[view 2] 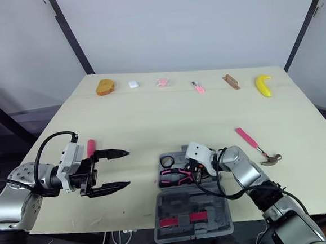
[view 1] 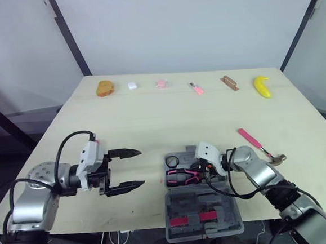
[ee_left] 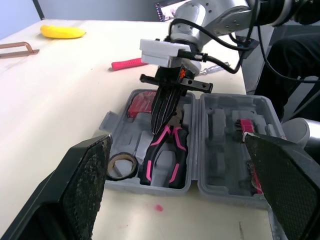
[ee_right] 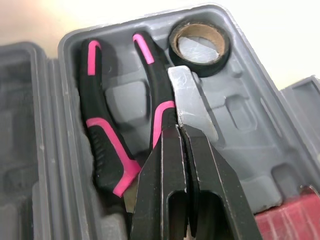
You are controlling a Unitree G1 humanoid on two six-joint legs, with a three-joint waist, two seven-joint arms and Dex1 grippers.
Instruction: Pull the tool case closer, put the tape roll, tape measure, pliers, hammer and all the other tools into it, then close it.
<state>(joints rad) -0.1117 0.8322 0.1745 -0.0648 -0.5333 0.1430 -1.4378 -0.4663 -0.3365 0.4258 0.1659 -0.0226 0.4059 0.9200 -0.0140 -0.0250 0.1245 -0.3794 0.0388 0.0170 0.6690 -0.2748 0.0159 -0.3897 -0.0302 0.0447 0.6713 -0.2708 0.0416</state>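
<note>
The grey tool case (view 1: pixel 183 202) lies open at the table's front edge, lid toward me. A black tape roll (ee_right: pixel 200 47) and pink-and-black pliers (ee_right: pixel 105 140) rest in its tray, with a red item (ee_left: pixel 141 104) in the far corner. My right gripper (ee_right: pixel 181 127) points down into the tray, shut above the pliers' metal nose. Left of the case, my left gripper (view 1: pixel 142 168) hangs open and holds nothing. A pink-handled hammer (view 1: pixel 261 145) lies on the table right of the case. A pink tool (view 2: pixel 91 146) lies beside the left gripper.
Along the far edge sit a bread piece (view 1: pixel 105 88), a white item (view 1: pixel 132 85), two small pink items (view 1: pixel 161 83) (view 1: pixel 196 87), a brown piece (view 1: pixel 229 82) and a banana (view 1: pixel 262 86). Bare tabletop (view 1: pixel 168 121) spans the middle.
</note>
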